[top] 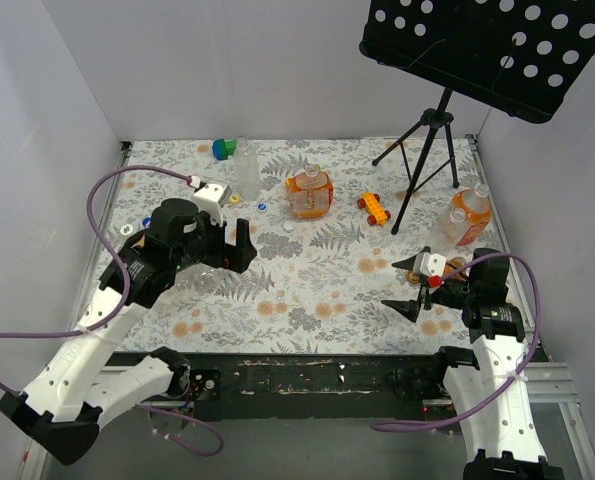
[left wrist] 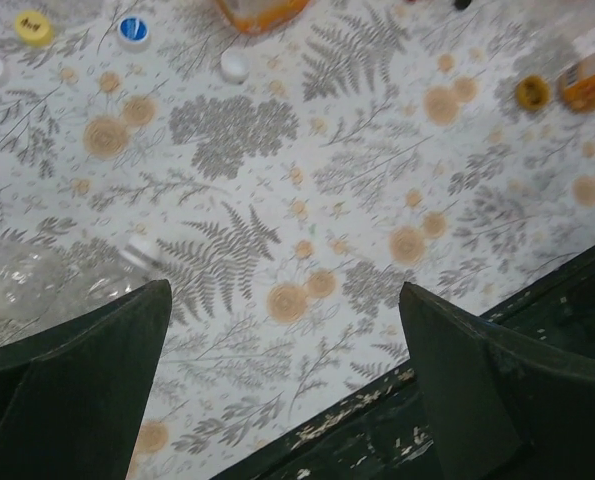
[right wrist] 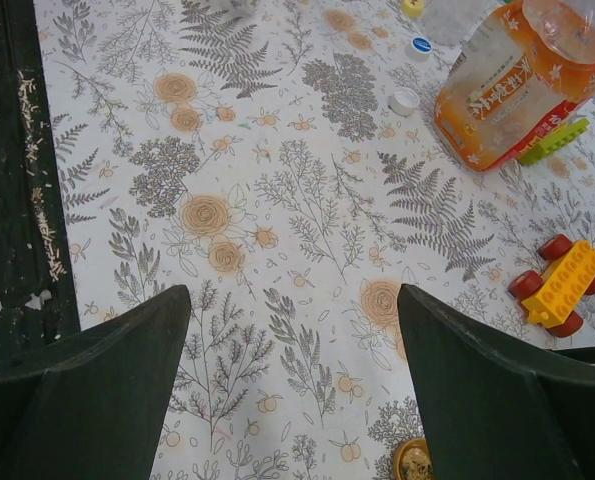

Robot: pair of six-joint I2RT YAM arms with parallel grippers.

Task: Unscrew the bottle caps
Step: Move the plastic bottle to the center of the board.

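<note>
Jaws of the left gripper (left wrist: 282,300) are spread wide with nothing between them, high over the floral table (top: 317,290), near-left of the squat orange bottle (top: 310,193). A clear bottle (left wrist: 37,280) lies on its side just beside one finger; cap state blurred, can't tell. Jaws of the right gripper (right wrist: 292,295) are also apart and empty, near-right of the orange bottle. Loose on the table: white cap (left wrist: 234,65) just near-left of the orange bottle, blue cap (left wrist: 132,30) and yellow cap (left wrist: 34,25) further left. A slim clear bottle (top: 247,168) stands upright to its left. A yellow toy car (top: 373,208) sits just right of it, two more bottles (top: 467,215) well to the right.
</note>
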